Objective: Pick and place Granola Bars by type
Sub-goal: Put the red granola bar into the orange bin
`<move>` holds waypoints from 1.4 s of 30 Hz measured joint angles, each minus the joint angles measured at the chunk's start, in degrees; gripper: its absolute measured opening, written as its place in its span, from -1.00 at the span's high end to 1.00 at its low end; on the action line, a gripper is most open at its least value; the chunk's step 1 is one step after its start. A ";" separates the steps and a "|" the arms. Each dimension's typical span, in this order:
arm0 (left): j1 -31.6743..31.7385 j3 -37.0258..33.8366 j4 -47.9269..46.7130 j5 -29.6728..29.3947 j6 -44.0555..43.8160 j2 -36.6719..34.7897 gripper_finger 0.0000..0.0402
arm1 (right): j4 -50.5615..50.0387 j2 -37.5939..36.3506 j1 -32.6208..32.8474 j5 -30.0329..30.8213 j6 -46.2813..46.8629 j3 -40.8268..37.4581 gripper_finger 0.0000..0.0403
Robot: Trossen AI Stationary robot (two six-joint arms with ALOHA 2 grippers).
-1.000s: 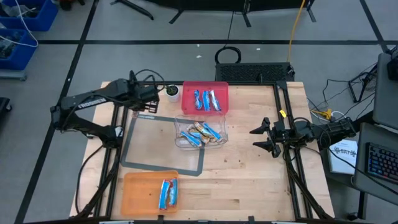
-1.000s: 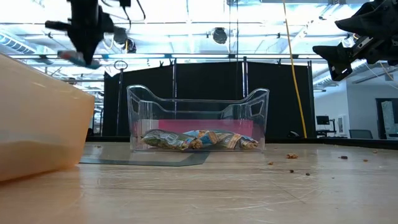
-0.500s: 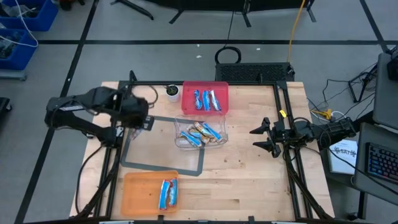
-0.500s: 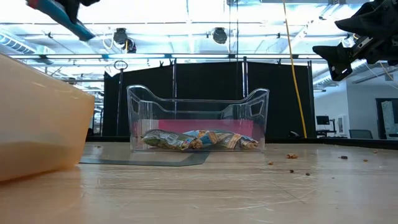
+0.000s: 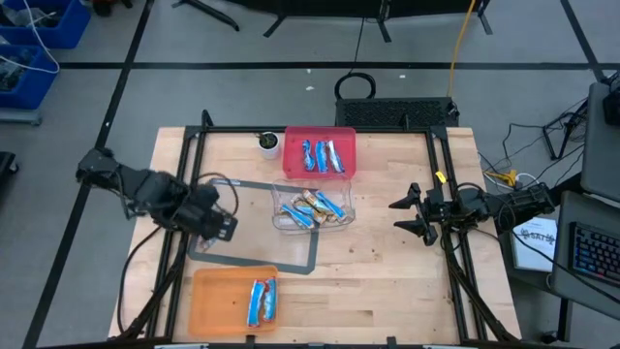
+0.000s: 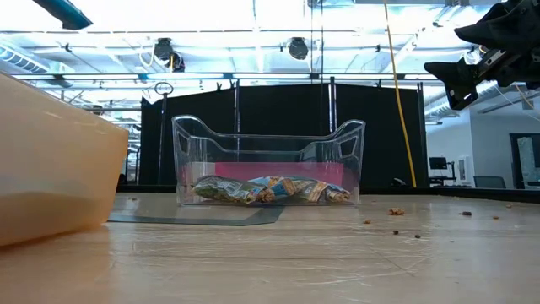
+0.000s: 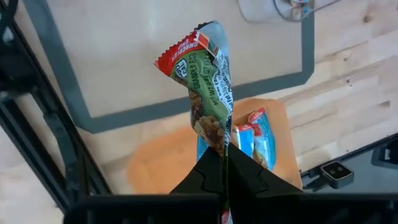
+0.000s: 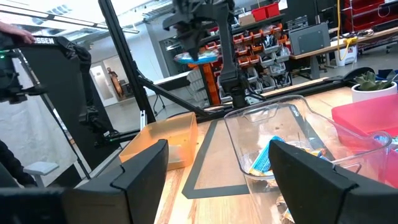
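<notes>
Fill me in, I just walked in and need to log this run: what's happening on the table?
The robot is sorting granola bars from a clear bin into coloured bins. The left gripper is shut on a green-wrapped granola bar and hangs above the table's left side, with the orange bin below it. That bin holds two blue bars; the red bin holds three. The right gripper waits open at the table's right side.

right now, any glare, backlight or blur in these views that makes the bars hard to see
Low view: bright ceiling lights backlight the clear bin, so the bars inside read dim. Left wrist view: the held bar is sharp in the left gripper; the orange tray behind is soft. High view: evenly lit.
</notes>
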 joint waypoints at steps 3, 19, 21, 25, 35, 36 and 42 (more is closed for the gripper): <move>-4.23 0.02 1.23 -0.92 -4.79 1.85 0.98 | 0.01 0.00 0.00 0.00 -0.01 0.00 -0.33; -16.87 0.02 12.53 -2.50 -17.18 14.05 0.98 | 0.01 0.00 0.00 -0.02 -0.01 0.02 -0.33; -17.32 0.02 13.69 -2.59 -17.72 15.67 0.98 | 0.01 0.00 0.00 -0.02 -0.01 0.02 -0.33; -17.94 0.02 15.08 -3.12 -18.01 18.81 0.98 | 0.01 0.00 0.00 -0.01 0.01 0.07 -0.33; -19.55 0.02 17.89 -3.93 -20.32 26.27 0.98 | 0.01 0.00 0.00 -0.02 0.01 0.07 -0.33; -19.85 0.02 18.06 -3.86 -20.79 27.00 0.98 | 0.01 0.00 0.02 -0.02 0.01 0.07 -0.33; -21.95 -0.12 19.19 -3.50 -23.74 31.07 0.98 | 0.01 0.00 0.02 -0.02 0.00 0.04 -0.33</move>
